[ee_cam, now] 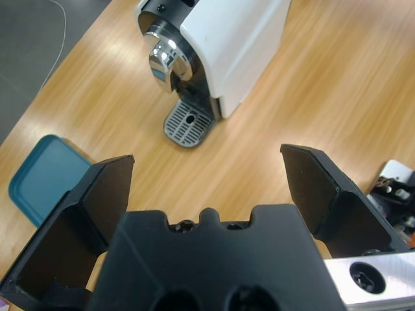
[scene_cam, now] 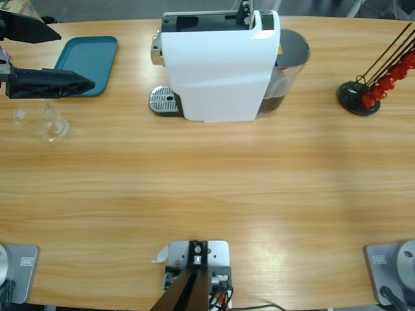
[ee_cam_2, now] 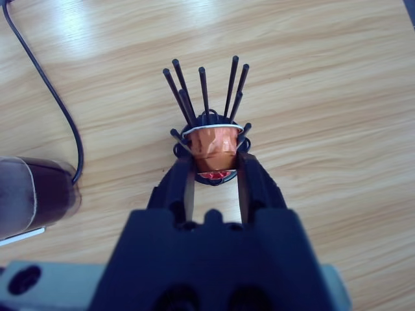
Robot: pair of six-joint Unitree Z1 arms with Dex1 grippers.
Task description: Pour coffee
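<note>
One empty glass upright; no coffee.

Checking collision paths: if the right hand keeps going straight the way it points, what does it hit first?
The right hand would first meet the black wire capsule holder, directly ahead beyond the copper capsule held between its narrowly parted jaws. Depth is unclear; it may already be nearly touching.
</note>
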